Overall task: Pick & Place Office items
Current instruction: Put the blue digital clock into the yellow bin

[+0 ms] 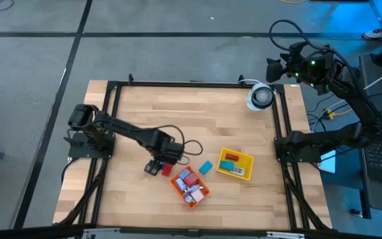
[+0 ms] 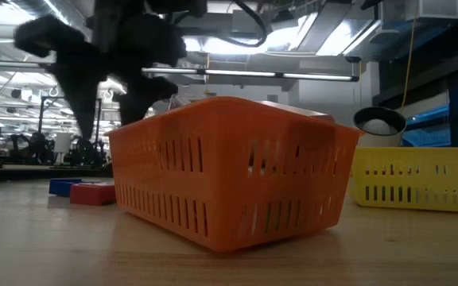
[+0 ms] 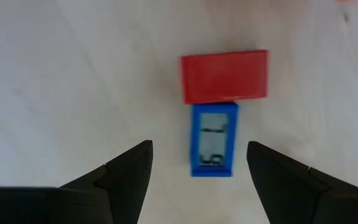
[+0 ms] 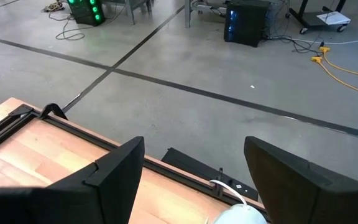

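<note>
The blue block (image 3: pixel 214 139) lies on the table (image 3: pixel 61 93) directly under the left claw (image 3: pixel 197 163), in the gap between its two fingers and a little toward the finger on the far side from the arm's cable. It is a small oblong with a pale label face, and its long axis runs along the fingers' own length, so its narrow width faces the pads. That suits a straight drop and squeeze. Touching its far short end is a red block (image 3: pixel 225 76), also oblong but laid crosswise, so the pair forms a T just ahead of the fingertips. A descent that reaches too far forward would, I judge, catch the red piece as well.

The left claw is open, its dark wedge-shaped fingers (image 3: pixel 124 171) spread wider than the blue block and holding nothing. In the high view it hovers above the same pair (image 1: pixel 165 170), just beside the orange basket (image 1: pixel 180 191), which already holds several small red, pink and pale pieces. Beyond that basket from the claw, a teal block (image 1: pixel 205 166) lies loose on the wood, and past it sits the yellow tray (image 1: pixel 246 161) with a red and a teal piece inside.

The blocks look hard, smooth-faced and square-edged, likely plastic. The basket is slotted plastic with upright walls, seen close in the low view. The table is pale butcher-block wood, matte and flat.

The right claw (image 4: pixel 194 168) is open too, parked well away past the table's far corner near a white round object (image 1: pixel 260 96), so the left arm is plainly nearer.
</note>
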Action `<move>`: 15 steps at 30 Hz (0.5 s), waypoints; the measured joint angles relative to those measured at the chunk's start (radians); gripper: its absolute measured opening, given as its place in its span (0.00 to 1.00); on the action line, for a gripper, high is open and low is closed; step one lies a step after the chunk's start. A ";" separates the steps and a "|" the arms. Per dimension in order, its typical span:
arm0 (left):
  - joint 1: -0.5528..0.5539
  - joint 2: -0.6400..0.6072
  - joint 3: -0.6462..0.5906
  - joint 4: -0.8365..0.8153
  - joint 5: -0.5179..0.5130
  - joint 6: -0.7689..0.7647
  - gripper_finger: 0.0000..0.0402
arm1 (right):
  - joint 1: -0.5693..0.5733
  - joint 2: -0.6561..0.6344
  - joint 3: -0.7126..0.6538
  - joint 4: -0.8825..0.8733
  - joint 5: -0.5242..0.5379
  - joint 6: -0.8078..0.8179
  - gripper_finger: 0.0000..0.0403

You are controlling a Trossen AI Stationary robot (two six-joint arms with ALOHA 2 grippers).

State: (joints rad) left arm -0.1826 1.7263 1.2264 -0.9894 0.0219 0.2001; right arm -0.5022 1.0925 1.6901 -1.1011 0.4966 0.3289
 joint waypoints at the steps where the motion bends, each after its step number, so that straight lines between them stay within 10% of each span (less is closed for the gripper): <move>1: -0.007 -0.003 -0.012 0.008 0.002 0.000 0.64 | 0.000 0.002 0.000 0.000 -0.001 0.000 0.70; 15: -0.010 -0.002 -0.180 0.181 0.020 -0.034 0.64 | 0.000 0.041 0.000 0.000 -0.019 0.022 0.70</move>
State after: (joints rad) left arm -0.1929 1.7245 1.0467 -0.8083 0.0422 0.1658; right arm -0.5023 1.1333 1.6901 -1.1014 0.4778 0.3507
